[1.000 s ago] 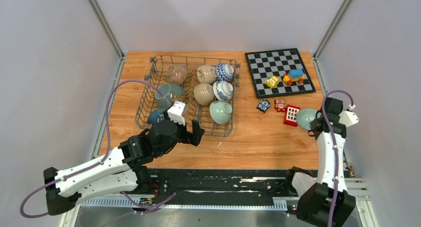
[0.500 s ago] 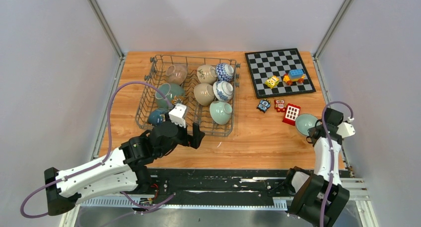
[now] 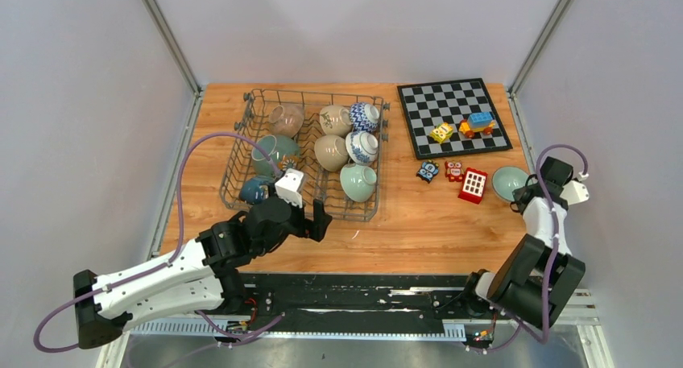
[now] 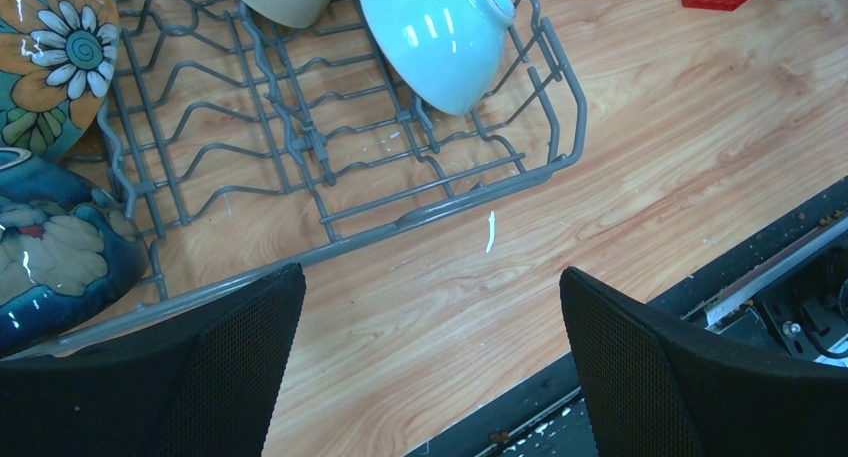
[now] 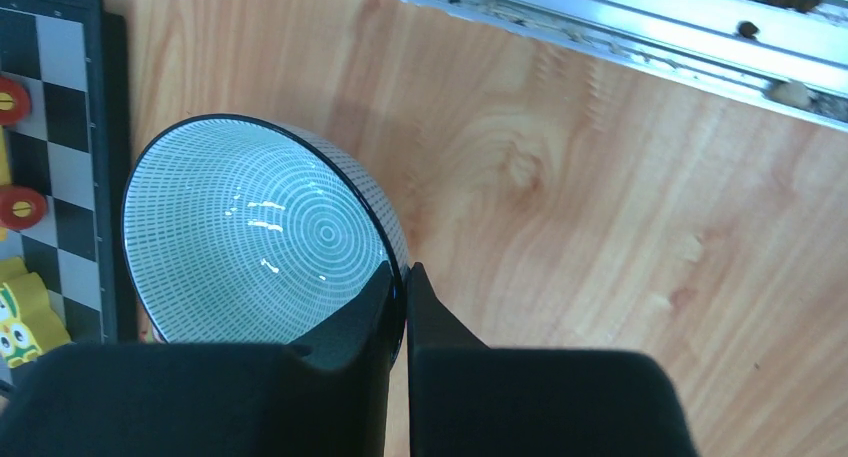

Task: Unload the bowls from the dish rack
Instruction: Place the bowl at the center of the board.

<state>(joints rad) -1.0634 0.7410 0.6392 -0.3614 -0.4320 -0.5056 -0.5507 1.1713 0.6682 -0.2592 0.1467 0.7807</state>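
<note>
The grey wire dish rack (image 3: 310,155) stands at the table's middle left and holds several bowls, among them a pale green bowl (image 3: 358,181), a beige one (image 3: 330,151) and a dark blue one (image 3: 252,189). My left gripper (image 3: 310,215) hangs open over the wood just in front of the rack's near rail (image 4: 450,202), with nothing between its fingers (image 4: 430,277). Far right, my right gripper (image 3: 525,195) is shut on the rim of a pale green patterned bowl (image 3: 509,183). One finger sits inside that bowl (image 5: 250,227) and one outside (image 5: 405,277).
A black-and-white chessboard (image 3: 455,117) with toy blocks lies at the back right. A red block (image 3: 473,185) and two small toys (image 3: 427,171) sit left of the held bowl. The table's metal side rail (image 5: 650,17) runs close by on the right.
My right arm has swung the held bowl right and a little farther back, and the bowl now faces up. The left arm has barely moved.
</note>
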